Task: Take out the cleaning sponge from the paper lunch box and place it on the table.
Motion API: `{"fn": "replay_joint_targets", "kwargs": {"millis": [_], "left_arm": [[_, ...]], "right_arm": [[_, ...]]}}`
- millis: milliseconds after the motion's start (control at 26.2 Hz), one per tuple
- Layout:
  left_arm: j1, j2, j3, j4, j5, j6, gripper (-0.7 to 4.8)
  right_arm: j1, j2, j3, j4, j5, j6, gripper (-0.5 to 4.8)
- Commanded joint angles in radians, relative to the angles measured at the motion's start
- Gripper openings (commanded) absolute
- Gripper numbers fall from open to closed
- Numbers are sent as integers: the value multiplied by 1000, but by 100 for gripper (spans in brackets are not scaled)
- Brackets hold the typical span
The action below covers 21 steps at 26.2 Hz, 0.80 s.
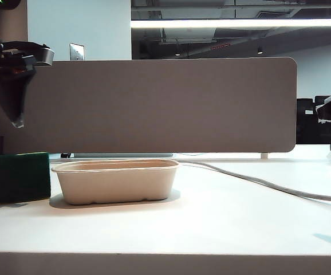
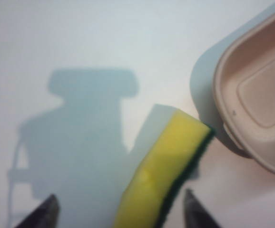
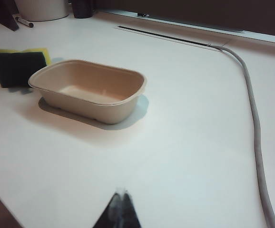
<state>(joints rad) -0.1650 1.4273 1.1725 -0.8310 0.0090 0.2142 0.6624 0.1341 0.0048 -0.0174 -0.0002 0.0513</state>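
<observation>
- Release step: the left claw (image 2: 121,209) stands spread above the cleaning sponge (image 2: 163,171), which rests on the surface (image 1: 223,223) beside the paper lunch box (image 1: 117,180).
- Right claw (image 3: 121,209): pressed together, idle.
- Next, you raise the left arm clear.

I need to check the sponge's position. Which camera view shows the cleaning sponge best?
The right wrist view: the cleaning sponge stands whole on its edge beside the paper lunch box. The exterior view crops it; the left wrist view blurs it.

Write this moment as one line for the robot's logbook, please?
sponge: out, standing on edge on table beside lunch box | box: empty | left hand: open, above sponge, not gripping | right hand: shut, away from box
</observation>
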Motion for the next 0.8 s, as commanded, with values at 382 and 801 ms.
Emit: {"fn": "replay_joint_targets", "kwargs": {"millis": [382, 801], "left_arm": [[-5, -238, 3, 80, 180, -124, -6], [-144, -637, 2, 154, 141, -204, -6]], "right_arm": [[-14, -6, 1, 13, -3, 0, -5], [-196, -111, 1, 14, -2, 0, -5]]}}
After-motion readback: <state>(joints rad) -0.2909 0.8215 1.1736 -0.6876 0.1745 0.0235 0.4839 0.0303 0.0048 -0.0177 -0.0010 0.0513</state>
